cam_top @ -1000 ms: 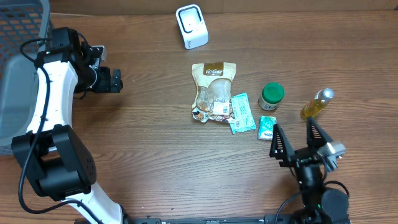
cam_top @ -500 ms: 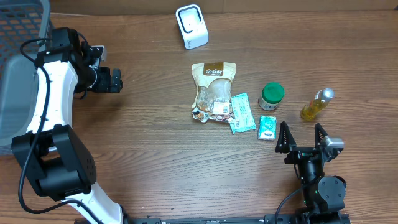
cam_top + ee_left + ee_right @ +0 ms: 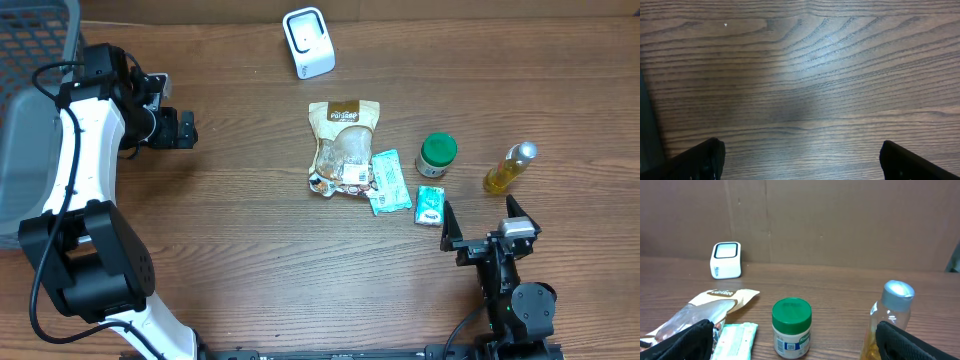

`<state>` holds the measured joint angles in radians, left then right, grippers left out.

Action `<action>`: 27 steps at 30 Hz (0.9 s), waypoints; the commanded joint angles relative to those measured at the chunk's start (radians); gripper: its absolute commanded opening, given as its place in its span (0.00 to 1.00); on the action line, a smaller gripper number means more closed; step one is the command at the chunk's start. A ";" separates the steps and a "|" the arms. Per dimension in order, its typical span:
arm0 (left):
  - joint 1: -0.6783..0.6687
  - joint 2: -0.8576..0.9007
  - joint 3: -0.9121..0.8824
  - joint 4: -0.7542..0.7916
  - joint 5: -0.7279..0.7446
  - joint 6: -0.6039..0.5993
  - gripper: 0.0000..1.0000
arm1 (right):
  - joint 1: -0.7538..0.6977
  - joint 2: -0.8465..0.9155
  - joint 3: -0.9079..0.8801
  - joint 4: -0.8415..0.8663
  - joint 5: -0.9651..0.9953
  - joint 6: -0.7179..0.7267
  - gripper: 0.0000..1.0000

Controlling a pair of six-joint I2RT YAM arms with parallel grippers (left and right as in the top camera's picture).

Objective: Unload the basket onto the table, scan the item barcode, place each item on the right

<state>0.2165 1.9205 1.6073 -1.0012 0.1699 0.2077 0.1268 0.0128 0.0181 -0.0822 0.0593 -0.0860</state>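
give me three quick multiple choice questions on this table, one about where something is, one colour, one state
1. Where is the white scanner? A. beyond the snack pouch, standing alone; B. between two bottles; C. in a gripper.
2. The lid of the jar is: A. red; B. green; C. white.
3. The right gripper is: A. open, empty; B. shut on a pouch; C. shut on a lid.
Answers: 1 A, it stands past the pouch; 2 B, green in both views; 3 A, its fingers are spread with nothing between.

Left of the green-lidded plastic jar (image 3: 437, 155) lies the cream pouch (image 3: 343, 145); right of it, the clear yellow bottle (image 3: 510, 168); far behind-left, the white box-shaped scanner (image 3: 308, 42).
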 commanded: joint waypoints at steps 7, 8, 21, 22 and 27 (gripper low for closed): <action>-0.003 -0.003 0.018 0.001 -0.002 -0.014 0.99 | -0.002 -0.009 -0.010 0.002 -0.002 -0.017 1.00; -0.003 -0.003 0.018 0.001 -0.002 -0.014 1.00 | -0.002 -0.009 -0.010 0.002 -0.002 -0.017 1.00; -0.032 -0.078 0.018 0.000 -0.005 -0.014 1.00 | -0.002 -0.009 -0.010 0.002 -0.002 -0.017 1.00; -0.041 -0.112 0.018 0.000 -0.005 -0.014 0.99 | -0.002 -0.009 -0.010 0.002 -0.002 -0.017 1.00; -0.099 -0.392 0.018 0.001 -0.005 -0.014 1.00 | -0.002 -0.009 -0.010 0.002 -0.002 -0.017 1.00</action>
<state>0.1551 1.7721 1.6062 -1.0012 0.1600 0.2077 0.1268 0.0128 0.0181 -0.0826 0.0589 -0.1013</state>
